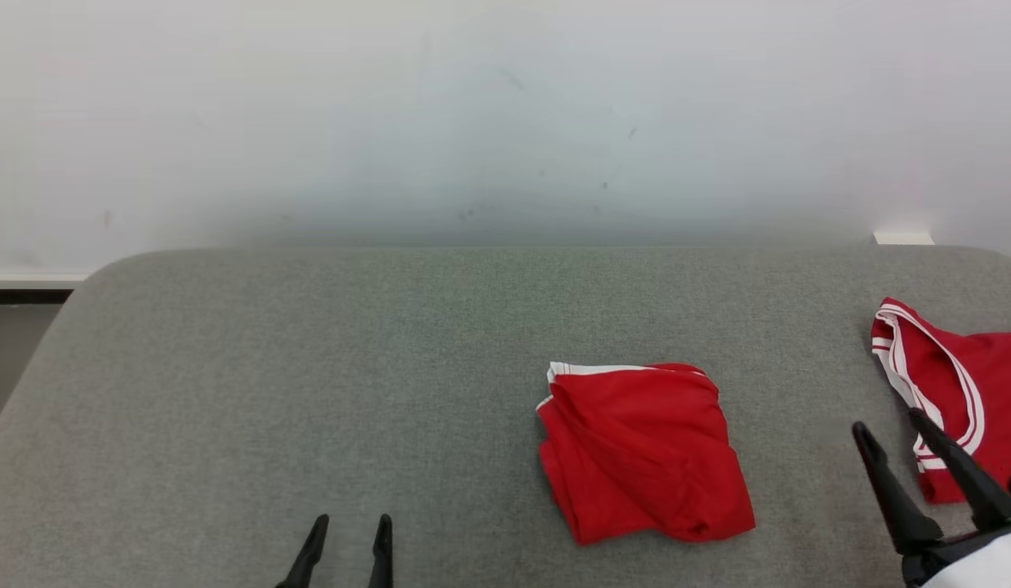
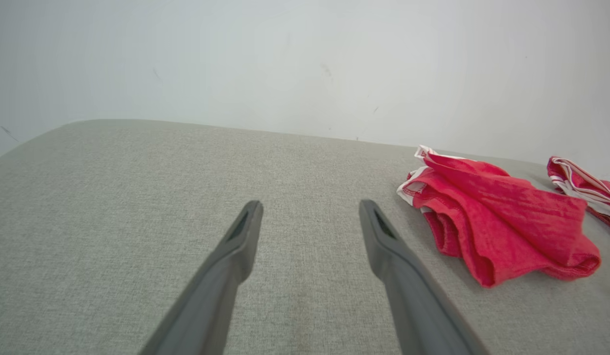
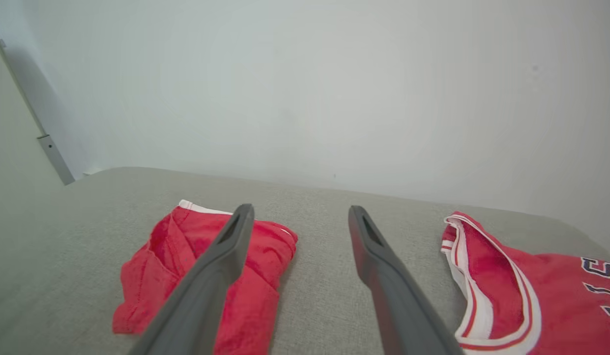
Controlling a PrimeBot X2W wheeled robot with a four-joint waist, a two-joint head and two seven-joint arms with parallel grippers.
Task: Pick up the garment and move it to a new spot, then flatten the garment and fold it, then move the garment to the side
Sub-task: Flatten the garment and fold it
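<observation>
Head view: red garment (image 1: 644, 449) lies folded right of centre; left gripper (image 1: 353, 520) and right gripper (image 1: 888, 420) both have jaws spread, empty. Folding seems done; next, grasp it and shift it aside.

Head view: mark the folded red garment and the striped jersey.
folded red garment (image 1: 644, 449), head view, middle of its top layer.
striped jersey (image 1: 995, 380), head view, red body beside the trim.

A grey fabric surface (image 1: 309, 367) — rounded at its corners — meets a scuffed white wall (image 1: 505, 122) behind.
</observation>
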